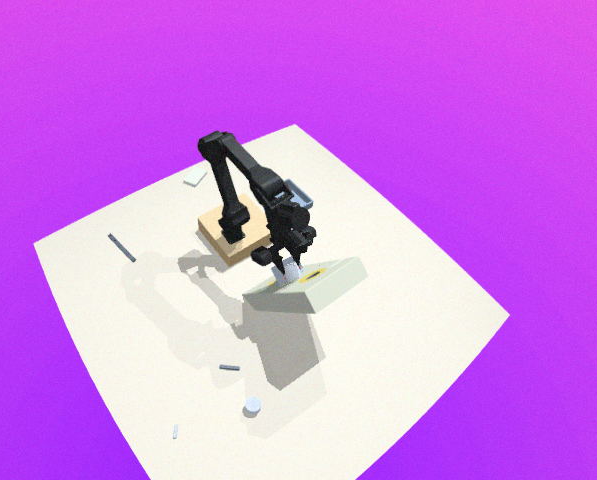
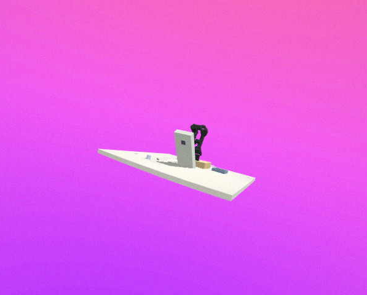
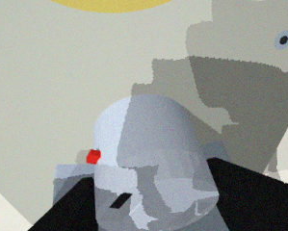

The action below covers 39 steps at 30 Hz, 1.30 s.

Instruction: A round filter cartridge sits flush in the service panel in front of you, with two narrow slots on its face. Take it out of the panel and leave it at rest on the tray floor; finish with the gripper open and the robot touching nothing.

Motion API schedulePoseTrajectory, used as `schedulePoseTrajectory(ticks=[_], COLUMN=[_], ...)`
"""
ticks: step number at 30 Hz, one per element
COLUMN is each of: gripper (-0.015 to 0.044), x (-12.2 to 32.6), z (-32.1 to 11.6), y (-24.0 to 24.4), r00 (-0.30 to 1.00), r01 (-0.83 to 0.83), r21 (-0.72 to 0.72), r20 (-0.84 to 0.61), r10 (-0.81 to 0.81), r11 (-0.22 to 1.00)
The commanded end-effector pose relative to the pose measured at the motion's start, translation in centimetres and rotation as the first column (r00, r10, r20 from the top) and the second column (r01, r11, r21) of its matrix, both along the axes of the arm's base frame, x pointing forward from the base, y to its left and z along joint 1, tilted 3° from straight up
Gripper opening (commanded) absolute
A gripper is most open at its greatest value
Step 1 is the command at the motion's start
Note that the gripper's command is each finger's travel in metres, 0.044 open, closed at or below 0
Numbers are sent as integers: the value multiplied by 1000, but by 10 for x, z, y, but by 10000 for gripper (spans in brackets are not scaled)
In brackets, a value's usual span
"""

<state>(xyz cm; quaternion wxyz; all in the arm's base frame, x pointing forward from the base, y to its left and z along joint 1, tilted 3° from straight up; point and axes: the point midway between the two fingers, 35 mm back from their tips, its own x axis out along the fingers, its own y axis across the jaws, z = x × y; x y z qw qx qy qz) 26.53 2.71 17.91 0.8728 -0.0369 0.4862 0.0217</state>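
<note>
The round filter cartridge (image 3: 148, 120) (image 1: 289, 272) is pale blue-grey, with a red mark on its side and a dark slot showing on its end. It is out of the socket, over a blue-grey ledge (image 3: 66, 172) on the service panel (image 1: 339, 281) (image 2: 185, 153) (image 3: 38, 72). Whether it touches the ledge is hidden. The socket's yellow ring (image 1: 312, 274) (image 3: 110, 6) is beside it, with a dark opening. My gripper (image 1: 291, 272) (image 3: 151, 177) is shut on the cartridge, one finger on each side. The blue-grey tray (image 1: 306, 203) (image 2: 219, 171) lies behind the arm's wrist, partly hidden.
A wooden block (image 1: 251, 249) (image 2: 203, 164) is under the arm's base. A dark rod (image 1: 121, 248) and a pale slab (image 1: 195, 176) lie on the table. A short dark bar (image 1: 229, 367), a pale cylinder (image 1: 252, 404) and a small pale bar (image 1: 175, 431) are beyond the panel.
</note>
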Motion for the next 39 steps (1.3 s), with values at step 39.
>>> schedulePoseTrajectory(ticks=[39], gripper=[0], x=[-29], z=[91], y=[33], r00=[1000], r01=[2], r21=[7], r20=[2], r10=[-2], r11=[1000])
